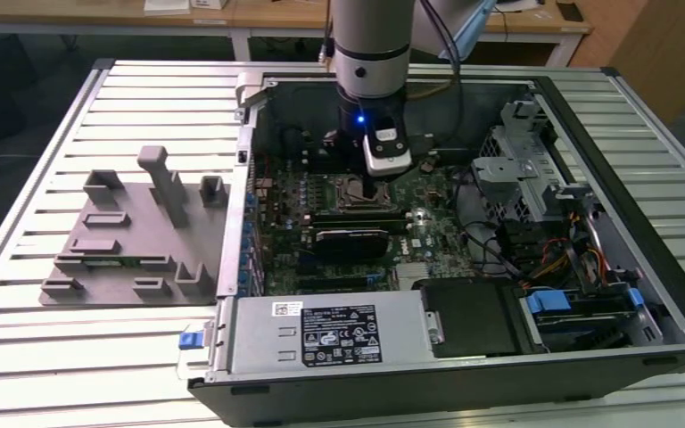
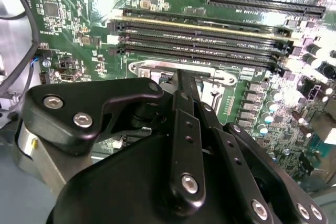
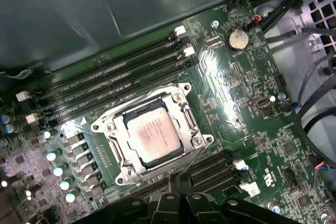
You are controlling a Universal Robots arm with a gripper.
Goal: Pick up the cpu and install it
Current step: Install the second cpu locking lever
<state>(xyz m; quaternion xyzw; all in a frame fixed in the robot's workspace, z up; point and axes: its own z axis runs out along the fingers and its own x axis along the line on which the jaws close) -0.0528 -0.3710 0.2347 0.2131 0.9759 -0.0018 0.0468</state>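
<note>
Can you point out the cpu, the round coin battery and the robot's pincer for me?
cpu (image 3: 156, 138), first wrist view, middle of its metal top.
coin battery (image 3: 237, 39), first wrist view, its face.
pincer (image 1: 375, 192), exterior view, at its tips.

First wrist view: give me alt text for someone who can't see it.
The cpu, silver top up, sits inside the metal socket frame on the green motherboard. Empty memory slots run beside the socket, and the black gripper sits close over the socket's edge.

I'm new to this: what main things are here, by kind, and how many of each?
Robot arm: 1
Computer case: 1
Grey fixture: 1
Cpu, in its socket: 1
Total: 4
</note>
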